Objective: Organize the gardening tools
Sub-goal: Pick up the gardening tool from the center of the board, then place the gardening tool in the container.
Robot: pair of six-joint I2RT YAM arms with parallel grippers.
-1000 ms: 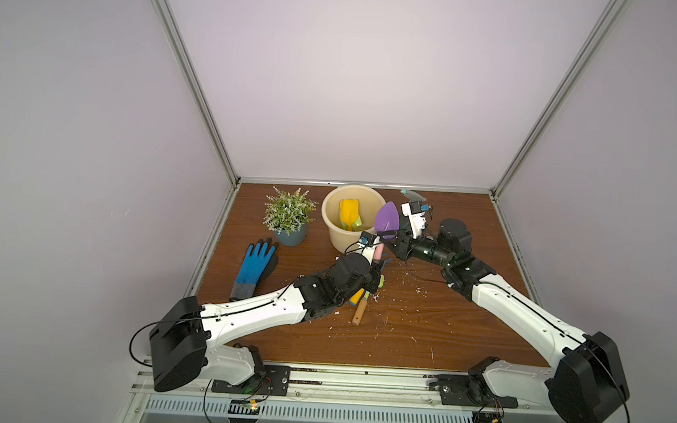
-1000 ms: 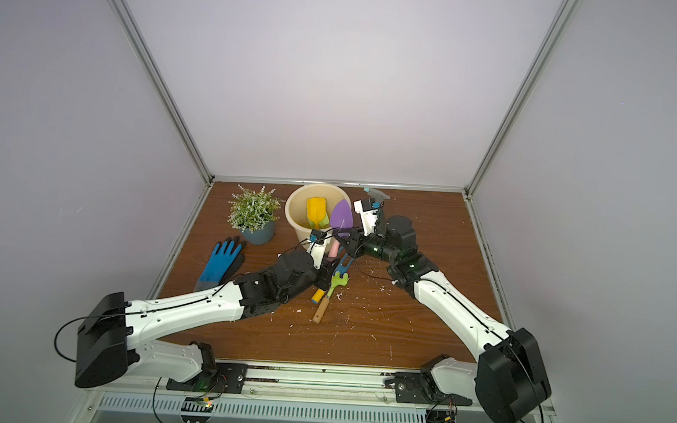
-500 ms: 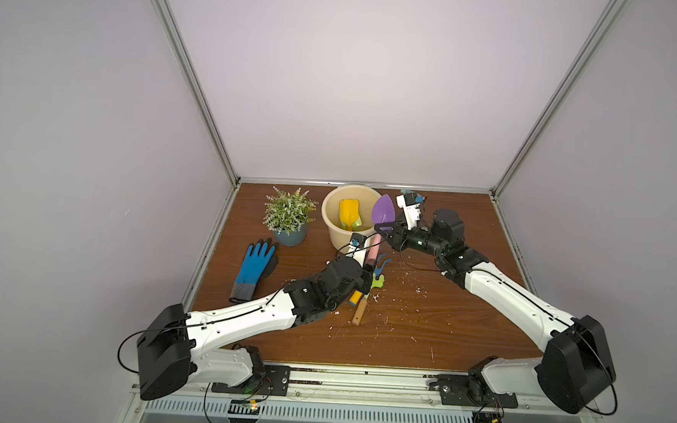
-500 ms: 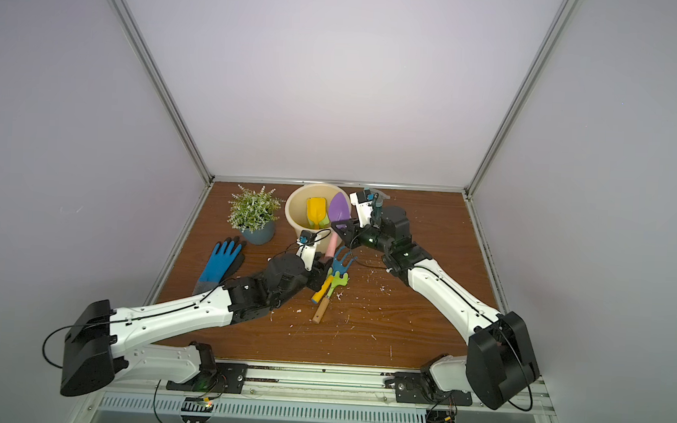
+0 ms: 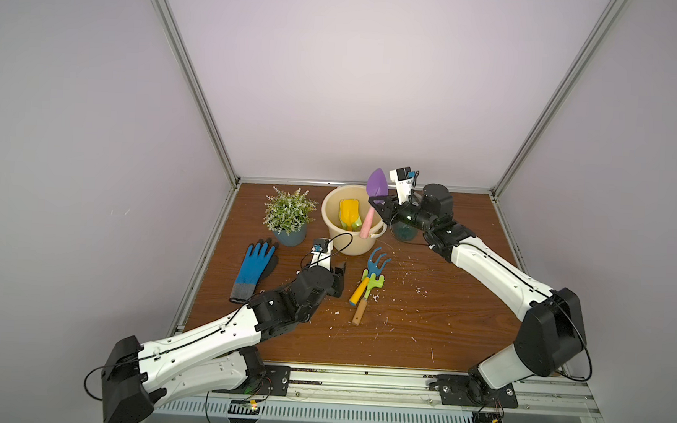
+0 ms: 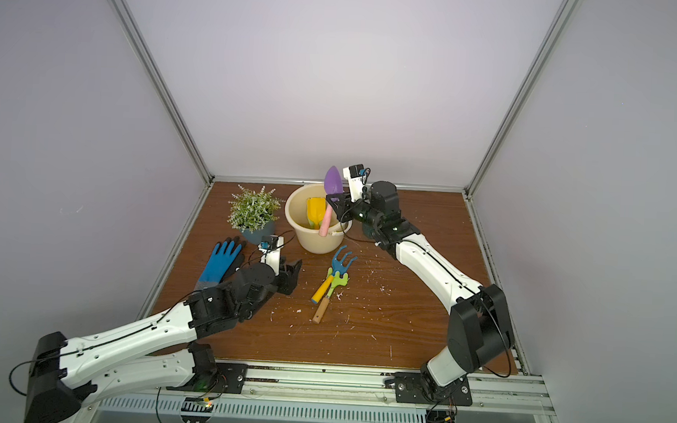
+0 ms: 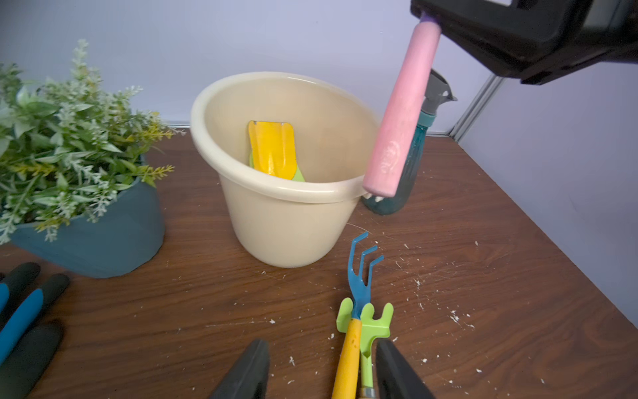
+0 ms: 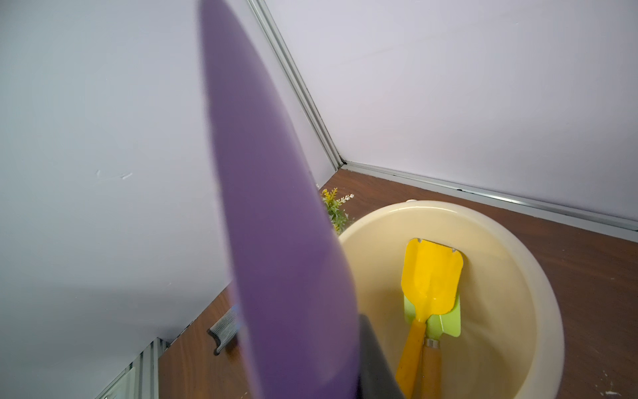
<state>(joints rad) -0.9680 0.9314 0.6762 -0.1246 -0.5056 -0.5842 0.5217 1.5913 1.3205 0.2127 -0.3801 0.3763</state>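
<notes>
My right gripper (image 5: 379, 205) is shut on the purple trowel (image 5: 377, 182) just below its blade. It holds the trowel upright, with the pink handle (image 7: 400, 114) hanging at the rim of the cream bucket (image 5: 347, 244). A yellow trowel (image 8: 431, 276) and a lime-green trowel (image 8: 448, 324) stand inside the bucket. On the table in front of the bucket lie a blue rake (image 5: 378, 260) and a lime-green rake (image 5: 375, 282), side by side. My left gripper (image 5: 339, 278) is open, well above the table just left of them. Their handles show between its fingers (image 7: 397, 373). The teal spray bottle (image 7: 414, 172) stands right of the bucket.
A potted green plant (image 5: 289, 218) stands left of the bucket. A blue-and-grey glove (image 5: 254, 267) lies near the table's left edge. White crumbs (image 5: 416, 290) are scattered over the wooden table. Walls with metal frame posts close off the back and both sides.
My left gripper has opened and drawn back toward the front left, away from the pink handle. My right gripper has carried the purple trowel up and back to the bucket.
</notes>
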